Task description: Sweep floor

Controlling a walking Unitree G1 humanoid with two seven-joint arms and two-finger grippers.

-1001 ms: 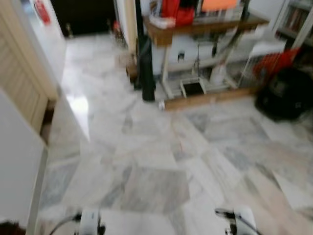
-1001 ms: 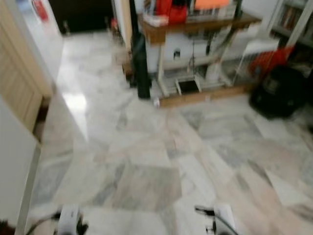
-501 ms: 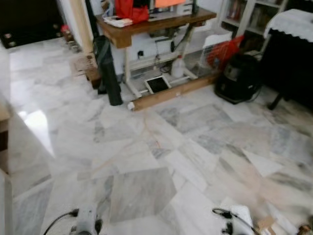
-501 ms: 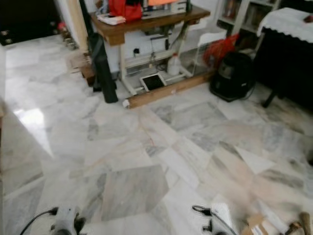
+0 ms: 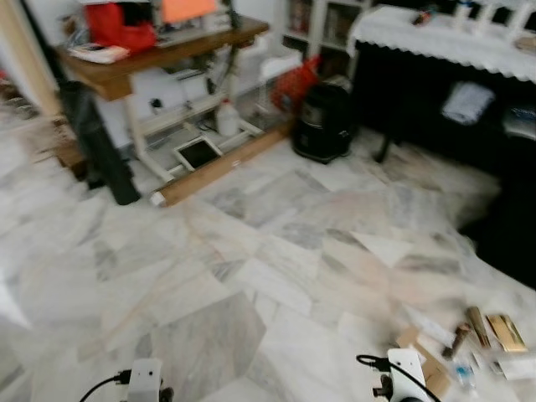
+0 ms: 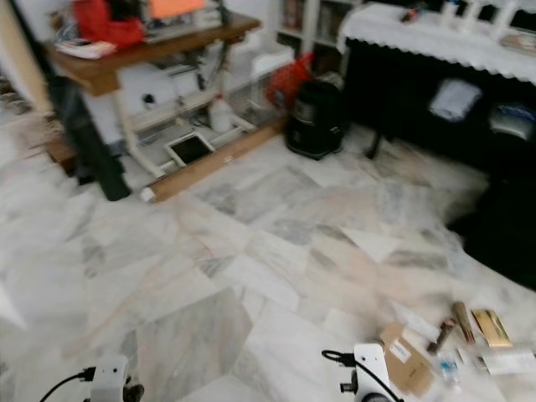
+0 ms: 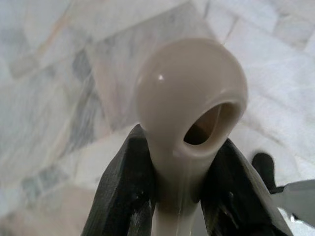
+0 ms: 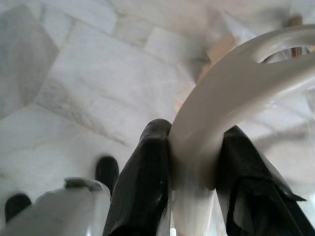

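My left gripper (image 7: 182, 140) is shut on a cream plastic handle (image 7: 192, 93) whose rounded end has a hanging hole. The right gripper (image 8: 194, 130) is shut on a second cream handle (image 8: 236, 83) that ends in an open loop. Both are held well above the marble floor (image 5: 251, 276). Scattered litter (image 5: 469, 335) lies on the floor at the lower right: a cardboard piece, brown sticks and small wrappers, just right of my right wrist (image 5: 406, 373). The left wrist (image 5: 144, 381) sits at the bottom left. What hangs below either handle is hidden.
A wooden table (image 5: 159, 54) with red items stands at the back left, a long brown roll (image 5: 218, 167) lying before it. A black round canister (image 5: 322, 121) sits mid-back. A dark piece of furniture under a white cloth (image 5: 435, 42) fills the right.
The camera has swung to the right: the doorway and wall on the left have left the picture, and the dark furniture and floor litter have come in. Both grips look unchanged.
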